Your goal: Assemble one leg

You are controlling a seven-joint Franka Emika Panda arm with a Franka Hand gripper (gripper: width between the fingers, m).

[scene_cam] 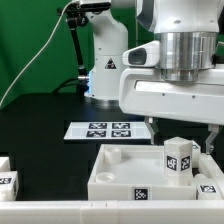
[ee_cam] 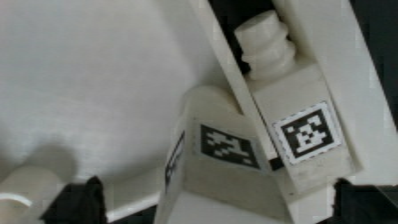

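Note:
A leg (scene_cam: 178, 158), a stubby white block with black-and-white tags, stands upright in the near right corner of the white tabletop (scene_cam: 120, 165). My gripper (scene_cam: 181, 133) hangs just above it, jaws open to either side. In the wrist view the same leg (ee_cam: 267, 140) lies between my gripper's (ee_cam: 222, 205) dark fingers (ee_cam: 82, 200), with a gap on each side. Its narrower peg end (ee_cam: 265, 45) points away from the camera, down into the tabletop's corner. Nothing is gripped.
The marker board (scene_cam: 105, 129) lies flat behind the tabletop. Another leg (scene_cam: 8, 181) sits at the exterior view's far left and one more (scene_cam: 210, 188) at its right front. The arm's base (scene_cam: 105, 60) stands at the back.

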